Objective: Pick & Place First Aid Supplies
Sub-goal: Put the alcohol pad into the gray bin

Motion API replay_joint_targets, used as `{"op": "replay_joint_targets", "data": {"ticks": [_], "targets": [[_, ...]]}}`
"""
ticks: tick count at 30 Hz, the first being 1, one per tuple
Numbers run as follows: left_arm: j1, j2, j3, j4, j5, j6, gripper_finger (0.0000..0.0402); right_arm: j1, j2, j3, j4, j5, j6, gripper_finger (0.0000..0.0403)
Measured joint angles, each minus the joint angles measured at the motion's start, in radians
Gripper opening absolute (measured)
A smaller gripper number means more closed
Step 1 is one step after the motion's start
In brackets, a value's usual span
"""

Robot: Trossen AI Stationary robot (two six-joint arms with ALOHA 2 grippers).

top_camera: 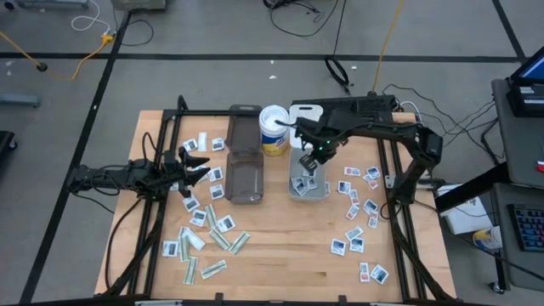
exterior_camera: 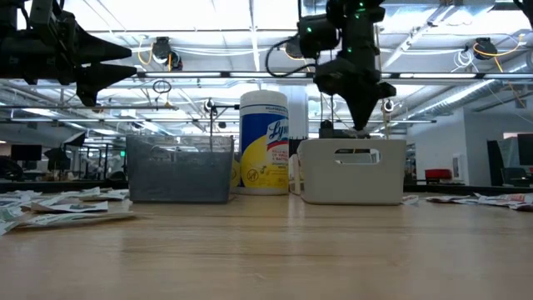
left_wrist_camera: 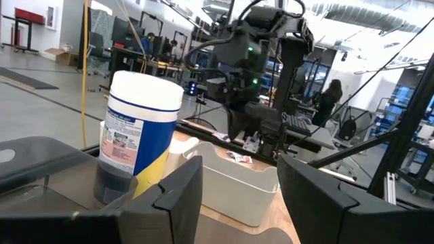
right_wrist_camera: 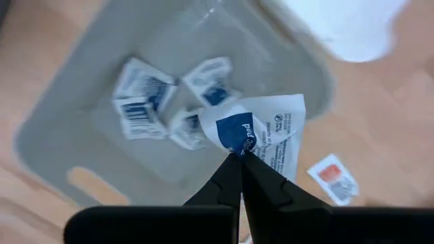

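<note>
The right tool (right_wrist_camera: 239,157) has its fingers pinched together on the corner of a white square packet (right_wrist_camera: 261,132) with a dark blue patch of print, and the packet hangs tilted from the fingertips. Directly under it is the white bin (right_wrist_camera: 81,146), and four more white square packets with blue print (right_wrist_camera: 146,102) lie on the floor of that bin. One packet with an orange mark (right_wrist_camera: 332,177) lies on the desk (top_camera: 280,255) just outside the white bin's wall.

From above, the right tool sits over the white bin, whose other long side is near the smoky bin (top_camera: 245,170). The yellow and white wipes canister (top_camera: 274,129) stands just beyond the white bin, between it and the smoky bin's far end. In the level view the right tool hangs above the white bin's rim, apart from it.

The left tool (top_camera: 197,164) is on the far side of the smoky bin from the white bin, raised off the desk, its fingers (left_wrist_camera: 178,196) moderately apart with nothing between them.

Scattered packets (top_camera: 357,212) lie on the desk to the outer side of the white bin, and another scatter of squares and narrow pale strips (top_camera: 204,238) lies beyond the smoky bin, around and below the left tool
</note>
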Motion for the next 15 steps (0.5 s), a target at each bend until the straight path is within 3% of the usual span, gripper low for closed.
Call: {"op": "replay_joint_targets", "data": {"ticks": [6,15], "targets": [[0.000,0.000,0.000,0.000,0.000,0.000,0.0196,0.050,0.000,-0.023,0.048,0.006,0.021,0.0000],[0.000,0.000,0.000,0.000,0.000,0.000,0.0196,0.114,0.004,-0.188,0.260,0.007,0.040,0.0000]]}}
